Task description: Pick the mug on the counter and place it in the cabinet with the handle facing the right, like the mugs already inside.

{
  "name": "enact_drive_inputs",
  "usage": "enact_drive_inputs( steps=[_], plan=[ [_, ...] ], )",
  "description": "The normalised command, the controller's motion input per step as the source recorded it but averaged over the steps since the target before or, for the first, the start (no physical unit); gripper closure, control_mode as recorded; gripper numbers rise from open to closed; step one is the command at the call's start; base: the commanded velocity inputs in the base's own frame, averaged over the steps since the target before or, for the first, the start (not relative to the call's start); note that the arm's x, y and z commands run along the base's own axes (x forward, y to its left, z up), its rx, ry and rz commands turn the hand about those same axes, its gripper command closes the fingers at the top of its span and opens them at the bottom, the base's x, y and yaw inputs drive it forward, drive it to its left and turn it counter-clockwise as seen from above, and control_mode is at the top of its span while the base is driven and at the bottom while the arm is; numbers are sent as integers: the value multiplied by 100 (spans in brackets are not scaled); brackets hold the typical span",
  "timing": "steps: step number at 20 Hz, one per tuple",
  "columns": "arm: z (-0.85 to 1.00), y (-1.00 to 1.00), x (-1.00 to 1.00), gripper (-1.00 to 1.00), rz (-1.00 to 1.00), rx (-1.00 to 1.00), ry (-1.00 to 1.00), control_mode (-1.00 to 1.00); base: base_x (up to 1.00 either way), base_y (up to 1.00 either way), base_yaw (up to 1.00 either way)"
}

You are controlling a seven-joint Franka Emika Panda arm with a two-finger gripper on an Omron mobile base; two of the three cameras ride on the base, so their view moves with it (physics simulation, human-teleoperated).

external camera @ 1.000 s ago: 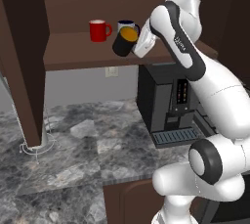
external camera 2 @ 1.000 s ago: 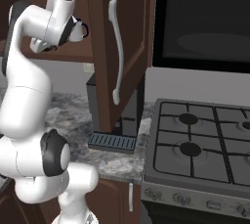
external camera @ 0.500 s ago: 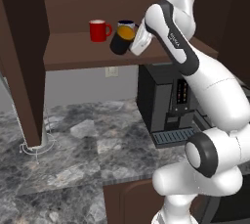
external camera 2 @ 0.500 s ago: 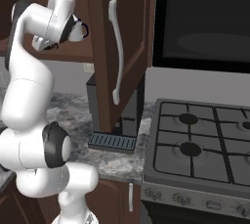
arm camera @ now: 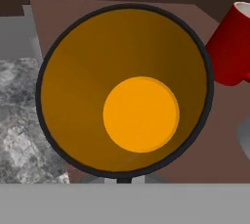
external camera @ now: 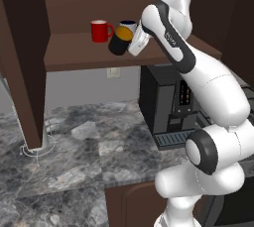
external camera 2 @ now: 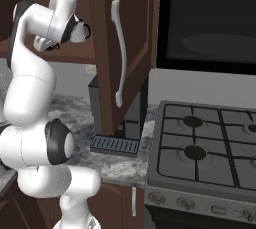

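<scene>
Currently, findings per item:

Black mug: held in air at front edge of cabinet shelf, tilted, mouth facing up-right toward wrist. Orange-yellow inside seen in hand view; dark rim round and whole. Handle seen as a dark stub between fingers at bottom of hand view.

Gripper: at mug's rim side, arm reaching up-left from base. Fingers drawn narrow, clamped on black mug; fingertips themselves hidden by mug body in left base view, but seen as two pale patches either side of the dark handle at bottom of hand view.

Cabinet: dark brown wood, front open, flat shelf. Black mug hangs just over shelf front; contact w/ shelf cannot be judged.

Red mug: upright on shelf, left of and behind black mug, near but apart. Handle points right. Also at right edge of hand view.

White mug w/ dark rim: upright on shelf, behind black mug, partly covered by it and by wrist.

Counter: grey marbled stone, below cabinet; visible in hand view at left.

Coffee machine: black, on counter under cabinet's right part, drip tray at front.

Cabinet door: swung open, long pale handle, right base view.

Stove: gas hob, right of counter.
</scene>
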Motion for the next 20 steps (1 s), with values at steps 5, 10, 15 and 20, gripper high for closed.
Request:
enact_drive_inputs(
  steps=[5, 10, 15, 20],
  plan=[
    [-5, 5, 13, 100, 0, -1, 0, -100, 0, 0, 0],
    [-4, 7, 14, 100, 0, -1, 0, -100, 0, 0, 0],
    [-8, 9, 11, 100, 0, -3, 2, -100, 0, 0, 0],
    [-15, 1, 9, 100, 0, -3, 1, -100, 0, 0, 0]
  ],
)
